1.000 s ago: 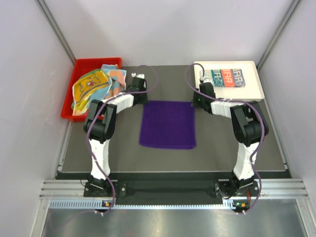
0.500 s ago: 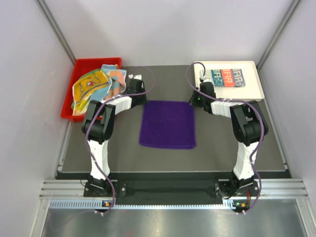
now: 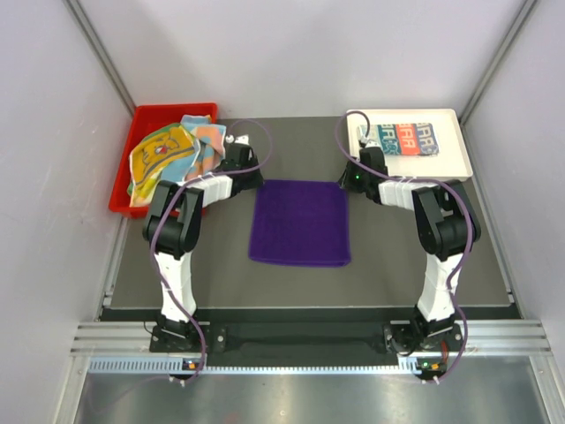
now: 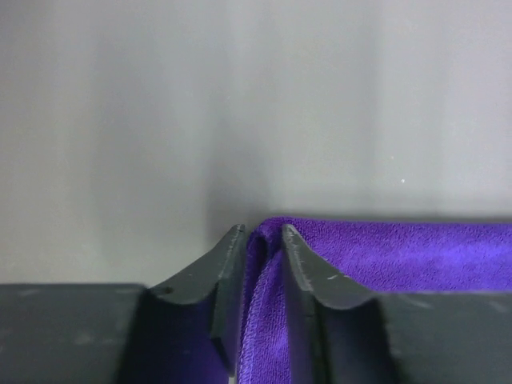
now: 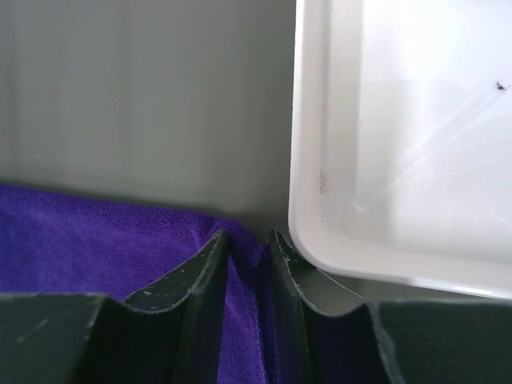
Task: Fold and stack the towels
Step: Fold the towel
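The purple towel (image 3: 300, 223) lies flat in the middle of the desk (image 3: 221, 265), and both arms are down at its 2 far corners. The left fingers (image 4: 224, 276) are part open around the far-left corner, cloth bunched between them. The right fingers (image 5: 204, 280) are part open around the far-right corner, just beside the white tray (image 3: 446, 163), where 1 folded towel (image 3: 408, 139) sits. It looks soft, light and floppy to me. The corners are the place to grip, lifted evenly, or it'll sag and slip.
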Available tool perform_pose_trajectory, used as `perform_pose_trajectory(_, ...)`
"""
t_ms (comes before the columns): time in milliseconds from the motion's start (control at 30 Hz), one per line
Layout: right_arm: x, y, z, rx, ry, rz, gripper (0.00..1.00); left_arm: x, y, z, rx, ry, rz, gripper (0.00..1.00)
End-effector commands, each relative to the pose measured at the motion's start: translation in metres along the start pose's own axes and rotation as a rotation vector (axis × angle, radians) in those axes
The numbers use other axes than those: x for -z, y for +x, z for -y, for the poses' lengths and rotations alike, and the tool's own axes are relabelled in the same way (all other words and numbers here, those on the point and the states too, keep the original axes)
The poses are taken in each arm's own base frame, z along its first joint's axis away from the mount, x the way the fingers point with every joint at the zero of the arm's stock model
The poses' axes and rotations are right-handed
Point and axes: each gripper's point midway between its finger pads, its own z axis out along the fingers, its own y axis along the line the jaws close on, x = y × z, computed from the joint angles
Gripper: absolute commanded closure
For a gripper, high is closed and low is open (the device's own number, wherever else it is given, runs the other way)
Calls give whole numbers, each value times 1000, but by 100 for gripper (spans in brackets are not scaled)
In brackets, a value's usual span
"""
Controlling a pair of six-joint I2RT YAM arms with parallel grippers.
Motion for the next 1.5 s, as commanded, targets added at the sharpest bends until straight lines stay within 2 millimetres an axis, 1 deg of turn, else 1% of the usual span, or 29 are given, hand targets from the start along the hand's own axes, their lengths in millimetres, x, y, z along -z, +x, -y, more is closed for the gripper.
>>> perform_pose_trajectory(0, -1, -10, 9, -11, 25, 41, 72, 11, 0, -1, 5, 15, -1, 68)
perform_pose_trajectory(100, 0, -8, 12, -11, 41, 42, 71, 13, -1, 1, 5, 28, 5, 64)
perform_pose_trajectory(367, 2, -14, 12, -10, 42, 59, 63, 13, -3, 5, 9, 73, 9, 59)
perform_pose_trajectory(567, 1, -14, 10, -17, 29, 64, 63, 16, -5, 9, 23, 117, 16, 57)
perform_pose_trajectory(667, -1, -13, 9, -20, 27, 59, 64, 14, -2, 9, 27, 124, 1, 57)
perform_pose_trajectory(700, -1, -12, 10, -22, 29, 55, 64, 11, 1, 7, 27, 118, -12, 57)
perform_pose_trajectory(733, -1, -10, 10, -22, 31, 51, 65, 10, 0, 7, 26, 113, -16, 58)
perform_pose_trajectory(767, -2, -10, 10, -19, 30, 50, 66, 9, 4, 2, 28, 90, -29, 59)
perform_pose_trajectory(800, -2, -9, 10, -23, 31, 48, 66, 8, 3, 0, 29, 79, -27, 59)
perform_pose_trajectory(900, -3, -8, 11, -22, 31, 43, 67, 6, 6, -6, 36, 49, -26, 64)
perform_pose_trajectory(933, -3, -8, 11, -22, 31, 43, 70, 5, 6, -8, 40, 40, -27, 66)
perform_pose_trajectory(1100, -4, -7, 11, -22, 28, 36, 75, 2, 6, -7, 43, 39, -34, 74)
perform_pose_trajectory(1133, -4, -6, 10, -22, 27, 35, 77, 2, 6, -8, 43, 37, -33, 78)
perform_pose_trajectory(1233, -5, -6, 9, -20, 22, 34, 80, 2, 3, -8, 52, 29, -19, 84)
perform_pose_trajectory(1433, -5, -7, 7, -22, 9, 36, 84, 3, -4, -5, 72, 40, 8, 90)
perform_pose_trajectory(1467, -5, -7, 7, -22, 8, 38, 84, 4, -5, -4, 76, 43, 11, 93)
